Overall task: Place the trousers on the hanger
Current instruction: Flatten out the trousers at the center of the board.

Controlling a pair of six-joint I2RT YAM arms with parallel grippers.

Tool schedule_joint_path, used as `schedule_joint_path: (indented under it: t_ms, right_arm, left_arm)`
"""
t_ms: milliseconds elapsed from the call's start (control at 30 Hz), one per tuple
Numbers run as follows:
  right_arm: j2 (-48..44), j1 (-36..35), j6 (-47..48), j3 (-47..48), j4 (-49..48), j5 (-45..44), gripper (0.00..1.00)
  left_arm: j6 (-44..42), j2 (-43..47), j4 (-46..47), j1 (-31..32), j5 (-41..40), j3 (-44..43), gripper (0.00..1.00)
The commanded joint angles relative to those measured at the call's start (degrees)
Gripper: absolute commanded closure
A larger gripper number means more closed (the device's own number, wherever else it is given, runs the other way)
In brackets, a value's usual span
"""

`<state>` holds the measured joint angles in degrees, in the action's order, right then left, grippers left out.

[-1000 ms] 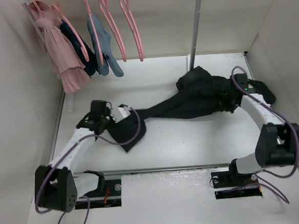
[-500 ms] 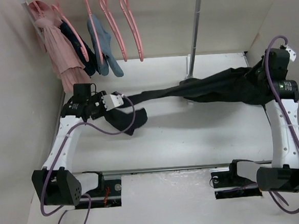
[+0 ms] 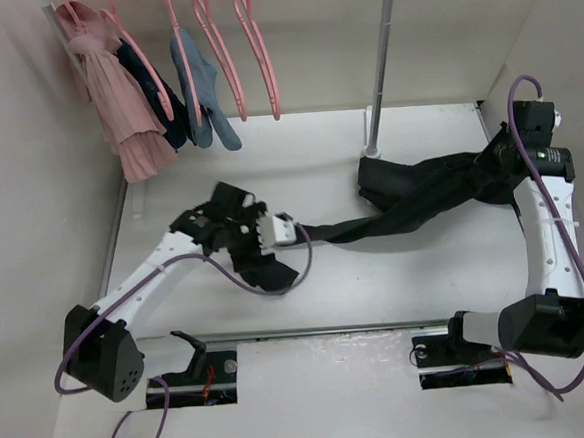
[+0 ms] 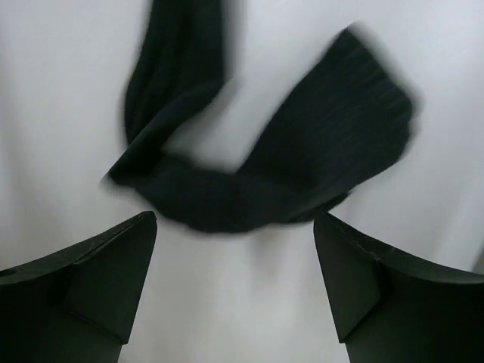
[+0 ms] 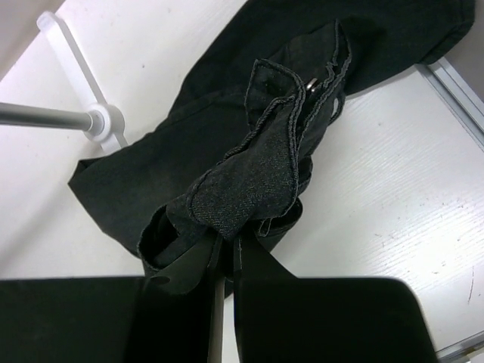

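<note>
The black trousers [image 3: 421, 195] stretch across the table from the rack's foot to the left, where a leg end [image 3: 267, 269] lies crumpled. My right gripper [image 3: 496, 165] is up at the far right, and in the right wrist view it [image 5: 227, 243] is shut on the bunched waistband of the trousers [image 5: 257, 159]. My left gripper [image 3: 274, 242] hovers over the leg end. In the left wrist view it [image 4: 234, 224] is open and holds nothing, with the trousers [image 4: 249, 181] blurred just beyond the fingertips. An empty pink hanger [image 3: 262, 51] hangs on the rail at the back.
The rail at the back left also carries another empty pink hanger [image 3: 222, 55], a pink garment [image 3: 124, 105], a dark navy garment [image 3: 158, 93] and a blue-grey one [image 3: 205, 90]. The rack's grey pole [image 3: 381, 57] stands at back centre. Side walls close in left and right.
My left gripper has opened and dropped the trouser leg, then swung right and nearer. My right gripper has lifted the waist end to the far right, and the stretched trousers have sagged onto the table.
</note>
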<state>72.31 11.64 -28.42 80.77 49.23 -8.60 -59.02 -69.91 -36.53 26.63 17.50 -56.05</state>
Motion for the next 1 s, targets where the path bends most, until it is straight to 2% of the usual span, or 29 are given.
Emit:
schedule_joint_path:
  t_ms: [0, 67, 133, 300, 367, 433, 467, 500, 533, 567, 633, 667, 733, 767, 800, 867, 967]
  right_arm:
    - [-0.3, 0.3, 1.7, 0.3, -3.8, 2.5, 1.0]
    - [-0.3, 0.3, 2.2, -0.3, -3.8, 2.5, 1.0]
    - [-0.9, 0.3, 2.2, -0.9, -3.8, 2.0, 1.0]
    - [-1.5, 0.3, 2.2, -2.8, -4.4, 2.7, 1.0]
    - [-1.5, 0.3, 2.2, -2.8, -4.4, 3.2, 1.0]
    - [-2.1, 0.3, 2.8, -3.3, -4.4, 3.2, 1.0]
    - [-2.6, 0.3, 2.8, -3.3, -4.4, 2.5, 1.0]
    - [-3.1, 0.3, 2.8, -3.3, -4.4, 2.4, 1.0]
    - [-3.1, 0.3, 3.4, -3.3, -4.4, 1.7, 1.0]
    - [-3.7, 0.3, 3.4, -3.3, -4.4, 1.0, 1.0]
    - [-3.7, 0.3, 3.4, -3.3, -4.4, 1.0, 1.0]
    - [-3.7, 0.3, 3.4, -3.3, -4.4, 1.0, 1.0]
    - [-3.1, 0.8, 3.4, -3.3, -4.4, 1.6, 1.0]
    - [-3.1, 0.8, 3.9, -3.3, -4.4, 1.6, 1.0]
    - [-2.4, 0.8, 3.9, -2.6, -4.4, 1.6, 1.0]
    - [-1.7, 1.6, 4.4, -1.1, -4.4, 1.6, 1.0]
    - [-1.1, 4.6, 4.4, 1.2, -4.4, 2.8, 1.0]
  left_arm:
    - [7.4, -2.5, -0.7, 9.3, 4.6, 4.9, 0.18]
    - [6.9, -2.5, 0.6, 13.9, 4.0, 8.0, 0.17]
    - [3.0, -2.5, 2.0, 14.5, 3.3, 11.8, 0.15]
    - [-1.2, -5.1, 6.6, 15.8, 4.1, 13.2, 0.14]
    - [-1.2, -6.5, 11.0, 16.5, 3.6, 13.7, 0.2]
    - [-0.2, -8.4, 13.4, 17.0, 1.4, 14.5, 0.38]
    - [-0.2, -8.9, 13.4, 17.0, 1.4, 14.5, 0.6]
    - [0.4, -8.9, 13.4, 17.0, 0.9, 14.5, 0.72]
    - [1.9, -8.9, 12.4, 17.0, 0.9, 14.5, 0.9]
    - [3.1, -8.9, 11.1, 17.0, 0.4, 13.9, 1.0]
    - [4.7, -6.6, 8.8, 12.9, 1.4, 11.4, 1.0]
    - [8.2, -5.8, 7.4, 10.8, 2.6, 9.5, 1.0]
    - [11.6, -4.0, 1.9, 5.5, 4.7, 0.2, 1.0]
    - [12.9, -3.3, -0.1, -1.2, 6.5, -3.6, 1.0]
    - [16.4, -2.6, -2.8, -4.7, 10.2, -10.8, 1.0]
    - [20.3, -0.2, -4.4, -13.7, 13.3, -17.0, 1.0]
    - [26.7, 2.7, -6.7, -20.1, 15.9, -22.6, 1.0]
